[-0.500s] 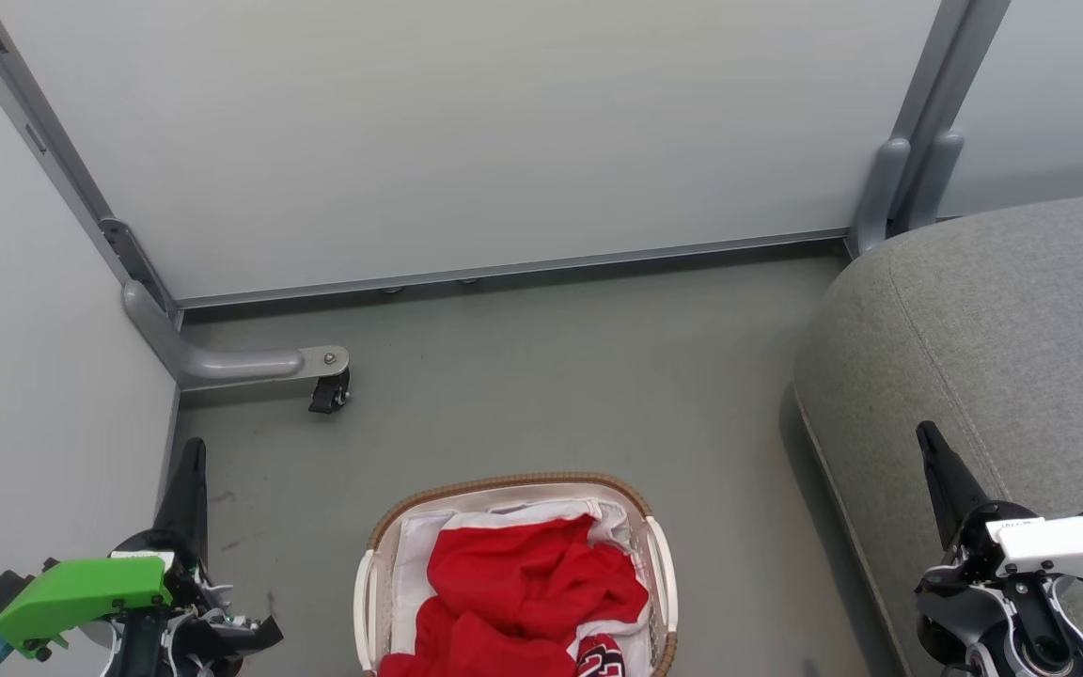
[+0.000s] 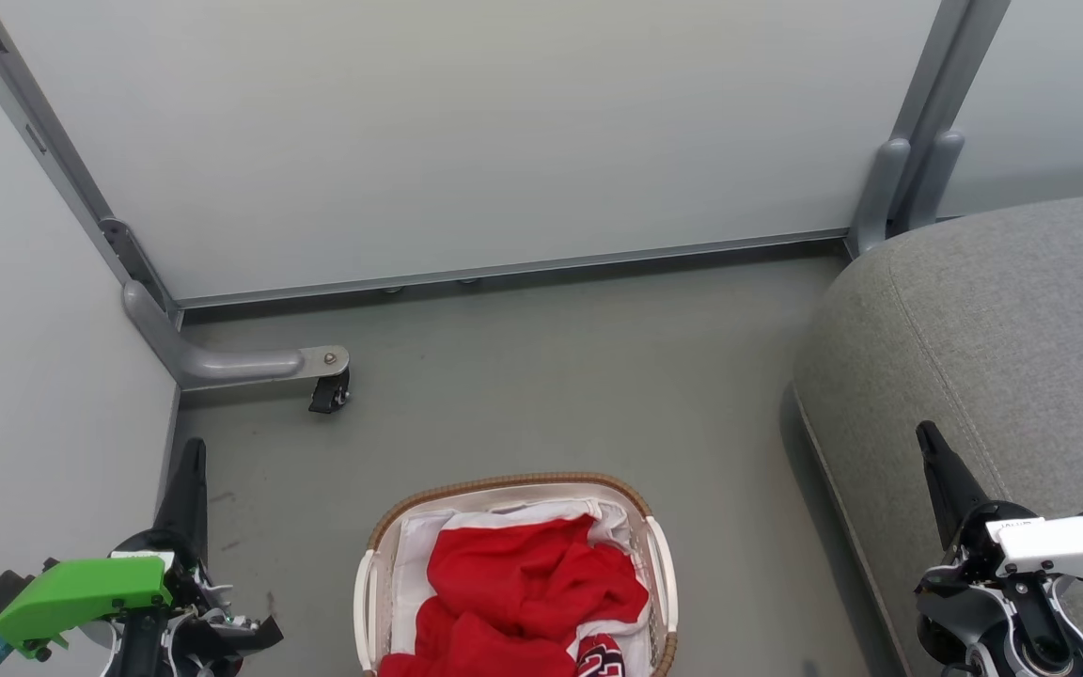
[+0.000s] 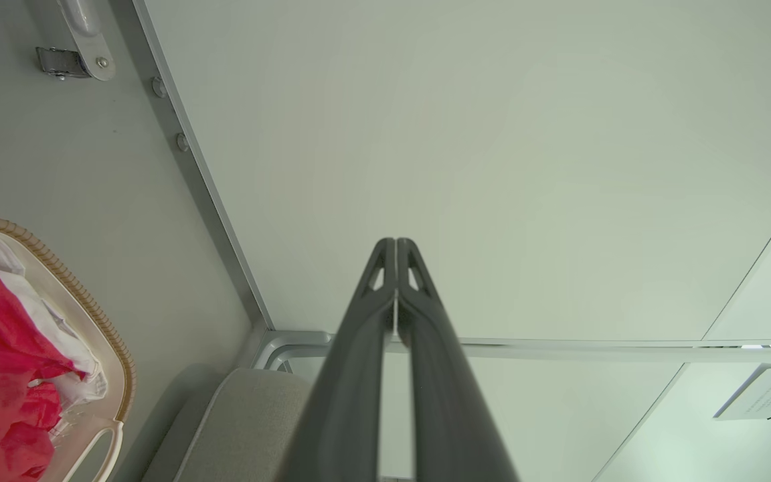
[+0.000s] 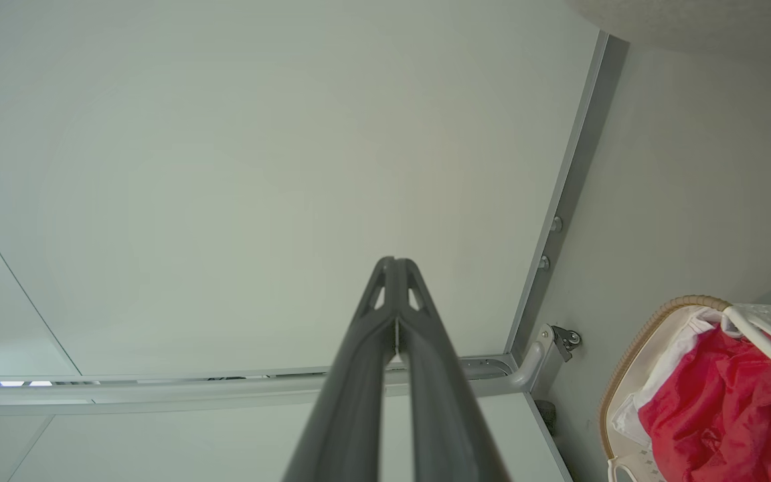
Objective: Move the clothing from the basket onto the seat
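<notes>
One basket (image 2: 504, 481) on the floor (image 2: 579, 376), between the side wall panel (image 2: 24, 376) and the seat (image 2: 1021, 310), clear of both. Inside it: white liner (image 2: 408, 564), red clothing (image 2: 523, 583) heaped on the liner and covering most of it, a number patch at the heap's near edge. All clothing lies in the basket. Left gripper (image 2: 192, 449) has fingers pressed together, holding nothing, left of the basket by the wall panel. Right gripper (image 2: 923, 432) is likewise pressed together, holding nothing, over the seat's edge. Clothing lies between the two, apart from both.
</notes>
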